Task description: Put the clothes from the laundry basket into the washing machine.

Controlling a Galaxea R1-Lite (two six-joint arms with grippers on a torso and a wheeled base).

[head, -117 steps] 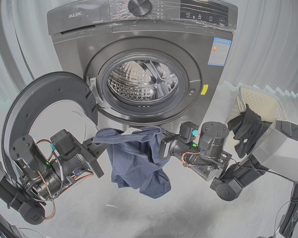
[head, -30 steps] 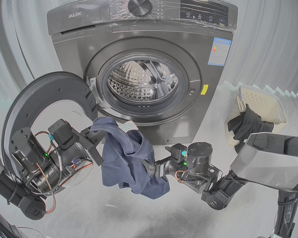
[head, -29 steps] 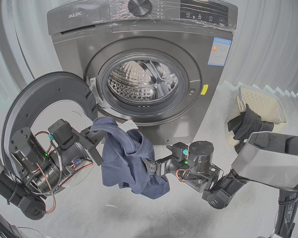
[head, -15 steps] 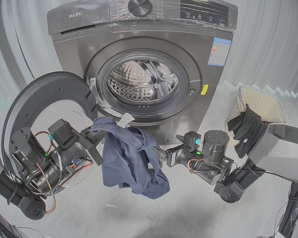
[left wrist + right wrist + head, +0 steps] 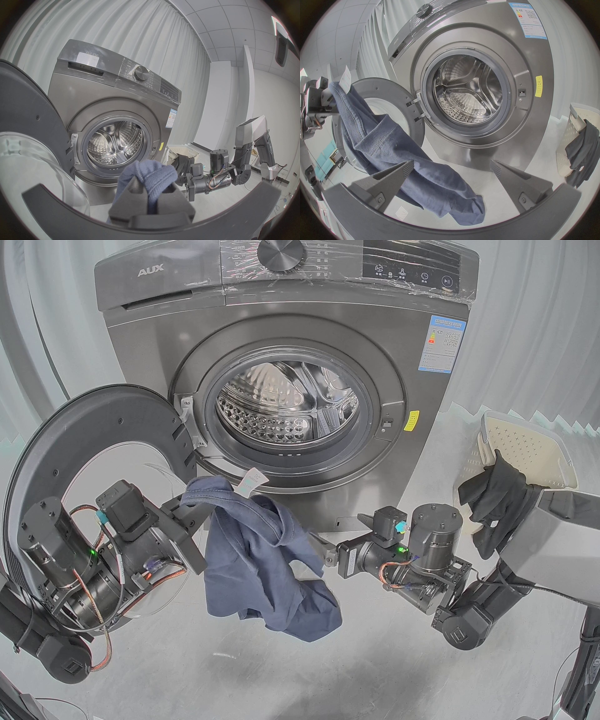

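at the far left the door (image 5: pixel 94 427) of the washing machine (image 5: pixel 281 321) stands swung open. just beside it the left jaws are clamped on the collar edge of a blue garment (image 5: pixel 256 559), whose white label (image 5: pixel 250 480) sticks up. the cloth hangs from that single pinch in front of the machine, below the rim of the open drum (image 5: pixel 281 405). to its right the right jaws are spread wide at the garment's free edge: the cloth hangs just beyond the open fingers, but nothing is gripped. farther right the laundry basket (image 5: pixel 531 446) holds a dark garment (image 5: pixel 500 490) draped over its rim.

the step in hand looks like loading the blue garment. the next move probably calls for the right jaws to close on the free edge. both arms could then lift the bundle over the rim and push it into the drum.
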